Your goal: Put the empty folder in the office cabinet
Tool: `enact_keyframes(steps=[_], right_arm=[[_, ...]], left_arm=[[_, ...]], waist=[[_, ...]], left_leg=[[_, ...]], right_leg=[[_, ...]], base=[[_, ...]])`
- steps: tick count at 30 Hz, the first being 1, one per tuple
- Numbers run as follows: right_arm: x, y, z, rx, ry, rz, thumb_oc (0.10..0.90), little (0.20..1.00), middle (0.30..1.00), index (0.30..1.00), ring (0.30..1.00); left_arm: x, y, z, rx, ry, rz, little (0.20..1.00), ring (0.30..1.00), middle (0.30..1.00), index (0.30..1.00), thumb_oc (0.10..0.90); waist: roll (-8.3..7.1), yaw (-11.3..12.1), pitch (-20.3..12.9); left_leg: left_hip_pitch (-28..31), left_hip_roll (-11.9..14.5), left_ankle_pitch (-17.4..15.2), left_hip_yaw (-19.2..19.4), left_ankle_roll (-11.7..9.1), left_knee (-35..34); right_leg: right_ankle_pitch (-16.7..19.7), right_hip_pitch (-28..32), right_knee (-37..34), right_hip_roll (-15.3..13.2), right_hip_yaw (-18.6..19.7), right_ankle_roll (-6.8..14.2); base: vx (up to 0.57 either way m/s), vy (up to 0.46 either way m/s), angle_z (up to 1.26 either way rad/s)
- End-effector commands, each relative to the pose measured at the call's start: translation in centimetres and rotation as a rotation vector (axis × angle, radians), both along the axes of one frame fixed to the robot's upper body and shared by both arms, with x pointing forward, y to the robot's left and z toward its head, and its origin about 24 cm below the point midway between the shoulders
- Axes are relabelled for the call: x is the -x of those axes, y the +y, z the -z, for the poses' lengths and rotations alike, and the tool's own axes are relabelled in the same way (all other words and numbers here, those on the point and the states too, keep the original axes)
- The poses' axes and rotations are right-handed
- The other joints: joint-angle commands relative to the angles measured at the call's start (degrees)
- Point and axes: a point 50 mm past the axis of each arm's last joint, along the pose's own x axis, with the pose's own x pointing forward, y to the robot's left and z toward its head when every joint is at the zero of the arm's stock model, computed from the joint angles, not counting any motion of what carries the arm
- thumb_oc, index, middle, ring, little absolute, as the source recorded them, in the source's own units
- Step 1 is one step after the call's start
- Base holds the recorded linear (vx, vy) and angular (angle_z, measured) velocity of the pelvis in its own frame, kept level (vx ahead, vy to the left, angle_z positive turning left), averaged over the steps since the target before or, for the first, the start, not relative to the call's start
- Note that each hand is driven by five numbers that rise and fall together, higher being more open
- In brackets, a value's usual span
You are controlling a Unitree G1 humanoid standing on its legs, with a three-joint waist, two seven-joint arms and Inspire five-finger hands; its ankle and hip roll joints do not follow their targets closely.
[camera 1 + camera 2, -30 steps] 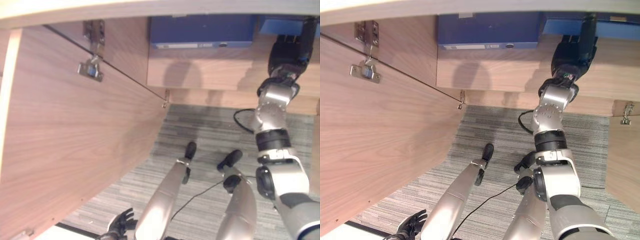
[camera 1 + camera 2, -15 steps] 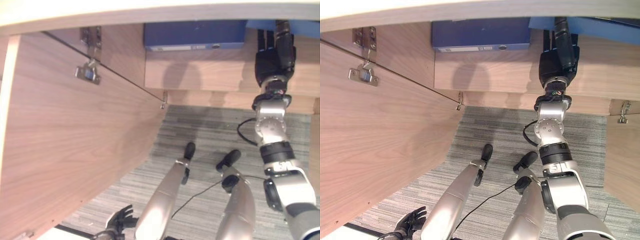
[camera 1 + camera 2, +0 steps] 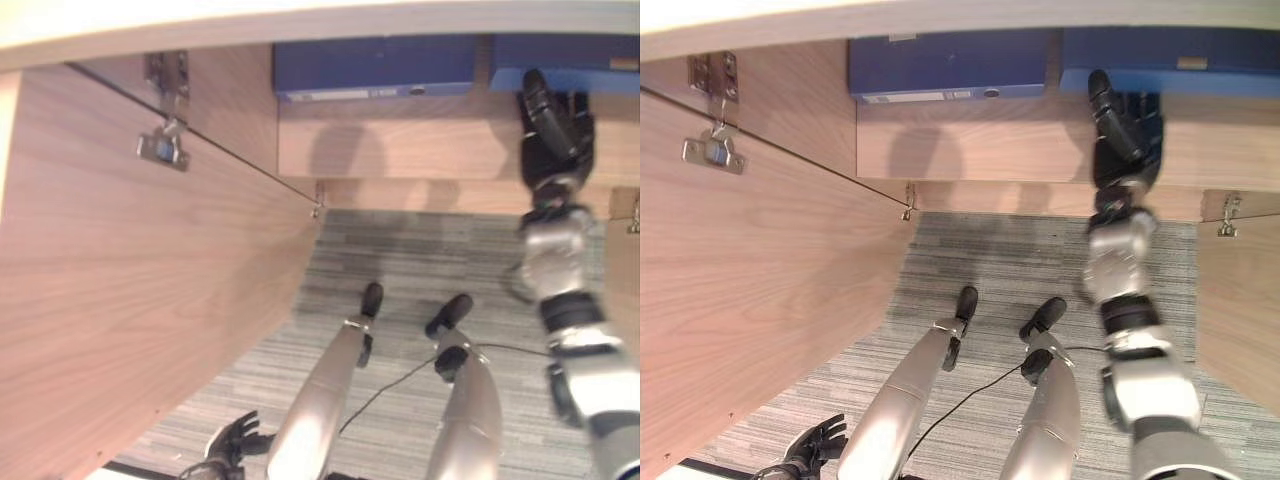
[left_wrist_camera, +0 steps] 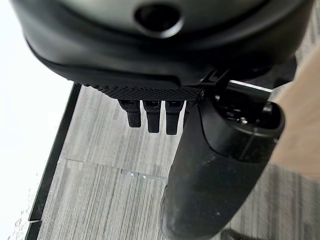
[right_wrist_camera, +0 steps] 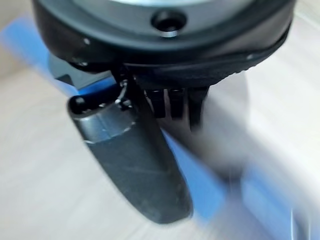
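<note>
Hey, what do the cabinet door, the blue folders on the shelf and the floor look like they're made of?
Cabinet door: wood-look board, matte, with printed-looking grain; probably laminate, with a metal hinge. Folders: smooth blue covers, likely plastic-coated card; one has a pale spine label. Floor: grey striped carpet, judging by its fine ribbed texture.

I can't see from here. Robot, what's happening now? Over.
Right hand open, off the folder. Folder lies on cabinet shelf beside another folder. Left hand low, open. Nothing blocking.
</note>
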Motion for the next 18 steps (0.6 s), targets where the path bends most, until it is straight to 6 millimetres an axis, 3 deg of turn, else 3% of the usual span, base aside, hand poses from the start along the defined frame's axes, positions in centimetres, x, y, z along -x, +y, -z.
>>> enact_keyframes(steps=[1,7,11,12,14,16,17,18], right_arm=[[0.9,-0.8,-2.0,0.115,-0.028,0.069,0.8,0.9,0.9,0.9,0.9],[0.5,-0.3,-2.4,0.071,-0.056,-0.014,0.8,0.9,0.9,0.9,0.9],[0.3,-0.2,-3.1,0.132,-0.035,-0.03,0.8,0.9,0.9,0.9,0.9],[0.1,-0.4,-3.3,0.253,0.037,-0.008,0.8,0.9,0.9,0.9,0.9],[0.0,-0.4,-3.6,0.323,0.075,0.003,0.8,0.9,0.9,0.9,0.9],[-0.4,-0.5,-4.0,0.541,0.187,0.02,0.8,0.9,0.9,0.9,0.9],[-0.5,-0.4,-4.4,0.754,0.282,0.032,0.8,0.9,0.9,0.9,0.9],[-0.5,-0.4,-4.5,0.758,0.282,0.031,0.8,0.9,0.9,0.9,0.9]], left_arm=[[6.1,2.6,0.9,-0.089,0.185,-0.053,0.9,0.9,0.9,0.9,0.8],[5.7,2.6,0.6,-0.082,0.16,-0.063,0.9,0.9,0.9,0.9,0.8],[5.6,2.8,0.5,-0.077,0.151,-0.059,0.9,0.9,0.9,0.9,0.8],[5.7,3.0,0.4,-0.08,0.155,-0.054,0.9,0.9,0.9,0.9,0.8],[5.7,2.9,0.4,-0.077,0.155,-0.052,0.9,0.9,0.9,0.9,0.8],[6.0,3.0,0.4,-0.074,0.159,-0.048,0.9,0.9,0.9,0.9,0.8],[6.3,2.9,0.4,-0.071,0.161,-0.025,0.9,0.9,0.9,0.9,0.8],[6.3,2.8,0.4,-0.067,0.16,-0.026,0.9,0.9,0.9,0.9,0.8]], waist=[[1.34,0.2,-0.5],[0.72,0.2,-0.4],[0.49,0.4,-0.4],[0.1,0.5,-0.4],[0.02,0.4,-0.4],[-0.44,0.4,-0.3],[-0.96,0.5,-0.3],[-0.83,0.3,-0.3]], left_leg=[[1.1,1.9,-4.5,-2.2,-3.4,-2.7],[1.9,2.4,-4.0,-2.4,-3.8,-4.1],[2.4,2.6,-3.7,-2.3,-4.0,-4.9],[2.6,2.8,-3.5,-2.3,-4.0,-5.1],[2.6,2.9,-3.5,-2.2,-4.1,-5.3],[2.7,3.1,-3.1,-2.0,-4.2,-5.7],[2.7,3.3,-2.8,-1.9,-4.4,-6.1],[2.7,3.4,-2.8,-1.9,-4.4,-6.1]], right_leg=[[-5.9,6.1,2.8,-1.5,1.8,5.0],[-5.4,7.3,1.2,-0.8,0.8,4.9],[-5.1,7.8,0.3,-0.4,0.7,5.0],[-4.8,7.9,0.0,-0.4,0.5,5.0],[-4.7,7.9,-0.2,-0.3,0.5,5.0],[-4.3,8.0,-0.9,-0.2,0.4,4.9],[-3.9,7.9,-1.4,-0.2,0.1,4.9],[-3.9,7.9,-1.4,-0.1,0.1,4.9]], base=[[-0.01,-0.024,-0.11],[0.0,-0.016,-0.05],[0.0,-0.006,-0.03],[0.0,0.0,0.0],[0.0,0.0,0.0],[0.0,0.0,0.0],[-0.01,0.009,-0.03],[-0.01,0.005,-0.04]])
